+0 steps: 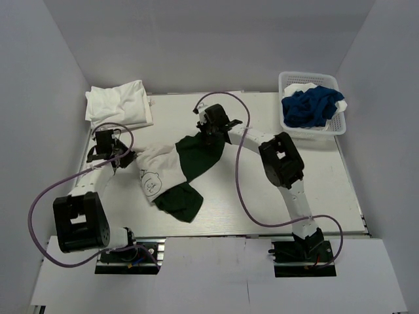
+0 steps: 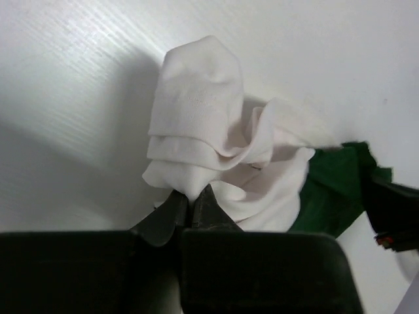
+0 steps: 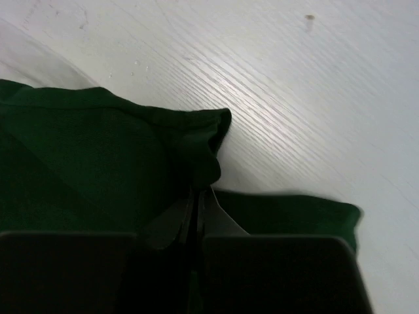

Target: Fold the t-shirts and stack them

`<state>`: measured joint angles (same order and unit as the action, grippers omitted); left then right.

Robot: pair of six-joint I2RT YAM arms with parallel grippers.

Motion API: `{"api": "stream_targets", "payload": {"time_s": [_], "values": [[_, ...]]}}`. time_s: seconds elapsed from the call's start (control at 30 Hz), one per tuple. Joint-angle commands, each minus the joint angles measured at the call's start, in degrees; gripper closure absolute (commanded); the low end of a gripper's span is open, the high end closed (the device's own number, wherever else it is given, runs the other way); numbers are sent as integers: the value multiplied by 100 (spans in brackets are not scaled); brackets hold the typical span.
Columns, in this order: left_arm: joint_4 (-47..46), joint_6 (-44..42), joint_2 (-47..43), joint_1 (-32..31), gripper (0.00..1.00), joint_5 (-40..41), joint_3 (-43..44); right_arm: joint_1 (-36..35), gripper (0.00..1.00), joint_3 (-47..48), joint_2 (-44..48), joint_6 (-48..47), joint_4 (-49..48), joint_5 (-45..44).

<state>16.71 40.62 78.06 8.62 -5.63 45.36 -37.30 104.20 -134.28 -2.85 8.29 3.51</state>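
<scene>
Since the left gripper (image 2: 190,208) pinches the white part of the cartoon-print t-shirt (image 1: 156,171) and the right gripper (image 3: 196,199) pinches its dark green part, draw them apart slowly. Lift the white part, which is joined to the green, clear first.

Top view: bright, even, diffuse light, with faint soft shadows. Left wrist view: glare streak on table (image 2: 85,39) at 11 o'clock, grey shadow at 9. Right wrist view: sheen at 12 o'clock; dark green part of the t-shirt (image 3: 78,163) underexposed, folds barely legible. Left gripper (image 2: 191,208) and right gripper (image 3: 196,209), at 6 o'clock, blurred and near-black.
</scene>
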Motion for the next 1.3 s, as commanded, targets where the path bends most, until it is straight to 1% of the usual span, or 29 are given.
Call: {"api": "stream_targets", "payload": {"time_s": [0.0,0.03,0.07,0.1,0.13,0.17,0.2,0.23,0.3,0.33,0.37,0.43,0.47,0.53,0.57,0.63,0.67,0.73,0.8,0.83,0.87,0.9,0.97,1.0,1.1,1.17,1.2,1.23,1.27], "values": [[-37,-247,-694,-27,100,-114,410,12,100,-1073,1498,135,-1106,-1127],[-36,-248,-844,-27,100,-44,508,12,100,-1504,2328,153,-1520,-1324],[33,-317,-1185,-27,100,-44,596,47,100,-1708,2597,162,-1724,-1561],[34,-318,-1379,-27,100,17,736,56,100,-1919,2852,127,-1926,-2234],[34,-370,-1564,-27,100,87,807,73,100,-2391,3342,110,-2337,-2441],[34,-371,-1757,-27,100,88,877,56,100,-2526,3773,57,-2428,-2599],[34,-440,-2116,-27,100,140,1026,73,100,-2615,4186,-13,-2490,-3079],[34,-441,-2268,-27,100,141,1123,91,100,-2938,4399,-83,-2621,-3206],[34,-441,-2688,-27,100,272,1438,83,100,-3212,5214,-276,-2964,-3461],[173,-441,-2813,-27,100,334,1553,82,100,-3326,5393,-390,-3017,-3497],[227,-441,-2936,-27,100,395,1668,91,100,-3345,5925,-435,-3001,-3549],[288,-441,-3330,-27,100,510,1975,74,100,-3363,6289,-505,-2904,-3585],[289,-441,-3463,-27,100,510,2150,74,100,-3397,6796,-584,-2860,-3568],[228,-494,-3701,-27,100,563,2336,65,100,-3310,7107,-699,-2694,-3287],[227,-494,-3884,25,100,563,2563,82,100,-3066,7483,-690,-2353,-2991],[227,-494,-4044,25,100,729,2827,65,100,-2715,7818,-682,-2123,-2497],[227,-442,-4097,25,100,817,3142,65,100,-2443,7968,-638,-1869,-2191],[175,-441,-4097,25,100,870,3512,65,100,-2012,8162,-611,-1464,-1593],[227,-572,-4097,25,100,818,4163,65,100,-1441,8304,-559,-1113,-1206],[227,-625,-3975,78,100,748,4591,65,100,-1264,8356,-550,-1006,-1151],[297,-626,-3913,78,100,669,4813,65,100,-757,8348,-532,-901,-1116],[385,-695,-3834,78,100,668,5015,82,100,-613,8330,-532,-587,-1037],[473,-766,-3624,78,100,589,5552,65,100,-367,8269,-576,-487,-1062],[474,-766,-3562,78,100,537,5675,65,100,-52,8199,-637,-374,-1158],[534,-766,-3264,78,100,484,6027,56,100,171,7980,-865,-504,-1781],[535,-688,-3114,78,100,247,6028,39,100,109,7778,-1171,-758,-2597],[405,-687,-3043,78,100,133,5976,56,100,74,7437,-1252,-968,-2853],[351,-618,-2851,78,100,-129,5810,73,100,-65,7277,-1375,-1327,-3595],[351,-538,-2745,78,100,-236,5713,74,100,-102,6962,-1620,-1452,-3846]]}}
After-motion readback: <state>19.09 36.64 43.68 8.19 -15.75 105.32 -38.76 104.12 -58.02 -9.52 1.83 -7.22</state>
